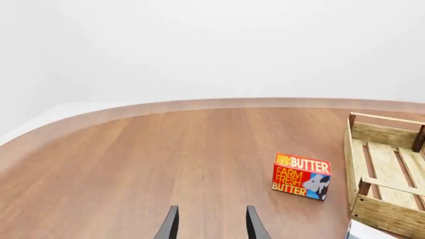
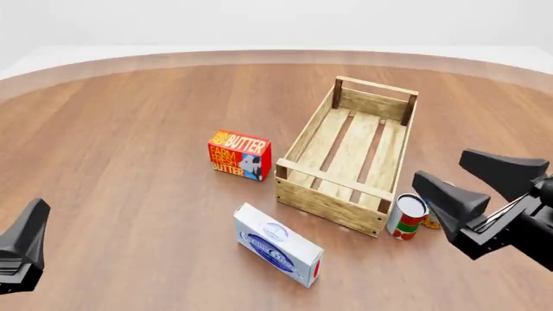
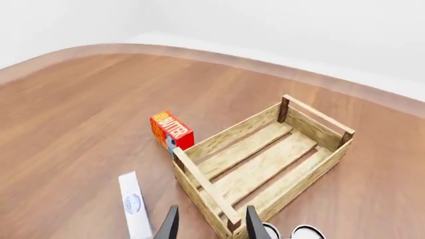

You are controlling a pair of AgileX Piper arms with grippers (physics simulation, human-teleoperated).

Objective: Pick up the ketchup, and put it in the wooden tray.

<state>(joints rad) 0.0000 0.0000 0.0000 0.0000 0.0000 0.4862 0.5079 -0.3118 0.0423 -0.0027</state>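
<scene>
beneath right claw [image 2: 442, 166] — ketchup [image 2: 430, 220], mostly hidden

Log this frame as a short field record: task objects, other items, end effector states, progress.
ketchup: mostly hidden behind the right end effector; only an orange sliver beside the can
tray: on the table, nothing inside
can: upright, at the tray's near right corner
butter box: left of the tray
white-blue box: lying flat, near side of the tray
left end effector: open, holding nothing
right end effector: open, holding nothing, above the can area
progress: ketchup not yet grasped
</scene>
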